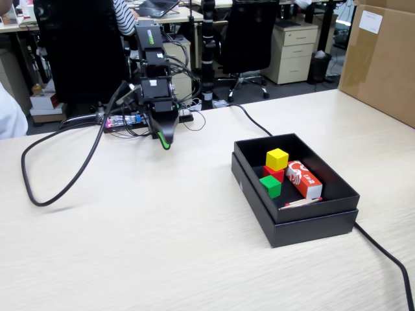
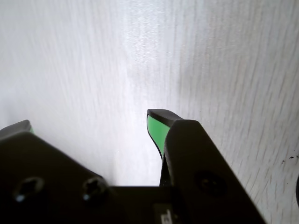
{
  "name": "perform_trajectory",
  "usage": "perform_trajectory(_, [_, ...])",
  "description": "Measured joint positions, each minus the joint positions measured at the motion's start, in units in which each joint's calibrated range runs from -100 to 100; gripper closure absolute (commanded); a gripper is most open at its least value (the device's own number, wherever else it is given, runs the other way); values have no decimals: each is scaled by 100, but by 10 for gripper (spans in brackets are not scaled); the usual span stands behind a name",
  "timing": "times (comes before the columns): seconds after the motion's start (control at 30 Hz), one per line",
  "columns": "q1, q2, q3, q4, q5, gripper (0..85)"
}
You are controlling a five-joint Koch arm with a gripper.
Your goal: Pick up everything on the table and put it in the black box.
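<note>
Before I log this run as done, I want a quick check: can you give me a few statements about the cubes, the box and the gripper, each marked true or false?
1. The yellow cube sits inside the black box. True.
2. The green cube lies on the table outside the box. False: it is in the box.
3. The gripper holds the red cube. False: it holds nothing, and that cube is in the box.
4. An orange-red carton lies in the box beside the cubes. True.
</note>
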Motion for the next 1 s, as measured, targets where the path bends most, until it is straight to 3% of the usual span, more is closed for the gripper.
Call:
perform_trajectory(0.13, [-20,-39,-347,116,-5,341])
perform_trajectory(0.67, [-73,-168,-2629,3167,-210,379])
perform_trajectory(1.0, [-73,-168,-2647,3252,-210,368])
